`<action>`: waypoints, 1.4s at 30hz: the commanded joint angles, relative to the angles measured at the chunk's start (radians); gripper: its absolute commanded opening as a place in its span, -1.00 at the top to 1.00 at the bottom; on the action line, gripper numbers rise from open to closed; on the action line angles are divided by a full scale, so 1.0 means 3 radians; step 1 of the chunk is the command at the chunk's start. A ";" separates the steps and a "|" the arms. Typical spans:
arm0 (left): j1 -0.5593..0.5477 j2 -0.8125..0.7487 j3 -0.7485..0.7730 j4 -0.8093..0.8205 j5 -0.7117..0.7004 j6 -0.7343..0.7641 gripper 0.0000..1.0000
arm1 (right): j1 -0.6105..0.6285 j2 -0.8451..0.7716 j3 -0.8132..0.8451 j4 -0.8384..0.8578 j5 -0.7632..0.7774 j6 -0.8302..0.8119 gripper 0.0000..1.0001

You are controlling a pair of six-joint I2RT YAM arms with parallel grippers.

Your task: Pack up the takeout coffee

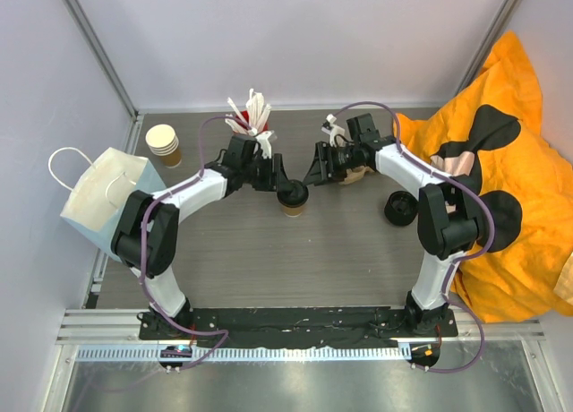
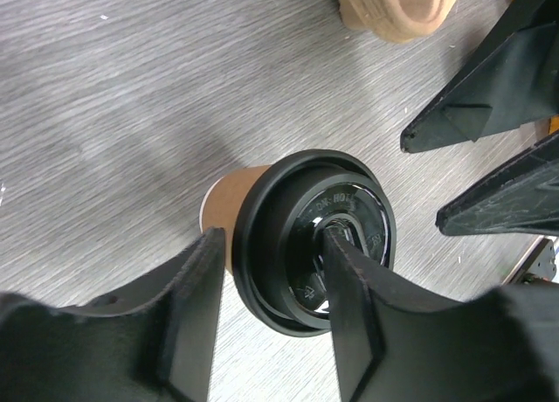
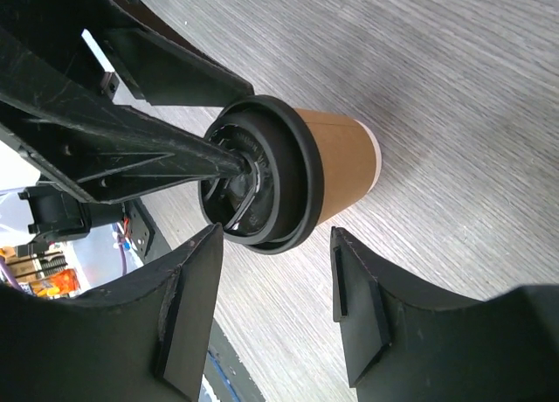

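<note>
The takeout coffee [image 1: 293,202] stands upright in the middle of the table, a tan paper cup [image 3: 339,162] capped with a black lid [image 2: 301,211]. My left gripper [image 2: 275,240] straddles the lid's rim. One finger rests in the lid's middle recess; the other hangs just outside the rim, with a thin gap showing, so it is open. My right gripper [image 3: 275,238] is open beside the cup on the other side, nothing between its fingers. In the top view both the left gripper [image 1: 276,181] and the right gripper [image 1: 315,172] hover close over the cup.
A white paper bag [image 1: 100,195] lies at the left edge, with a stack of tan cups [image 1: 164,144] behind it. A red cup of white sticks [image 1: 247,116] stands at the back. A moulded carrier [image 2: 397,9] and a spare black lid [image 1: 400,208] sit to the right, by an orange cloth [image 1: 497,152].
</note>
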 commanded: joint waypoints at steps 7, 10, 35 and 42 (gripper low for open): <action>0.0105 0.0188 0.0003 -0.0572 0.0042 0.0215 -0.37 | 0.0141 0.0059 0.0079 0.0131 0.0095 0.0053 -0.22; 0.0130 0.0162 0.0003 -0.0551 0.0108 0.0190 -0.53 | 0.0176 0.0079 0.0089 0.0131 0.0100 0.0053 -0.24; 0.0422 -0.0155 -0.0176 0.0211 0.1157 -0.0321 -0.99 | 0.0279 0.0064 0.0038 0.0151 0.0146 0.0089 -0.25; 0.0585 -0.0359 -0.0288 -0.0127 0.0886 -0.0005 -0.99 | 0.0330 -0.0008 -0.0039 0.0182 0.0222 0.0109 -0.25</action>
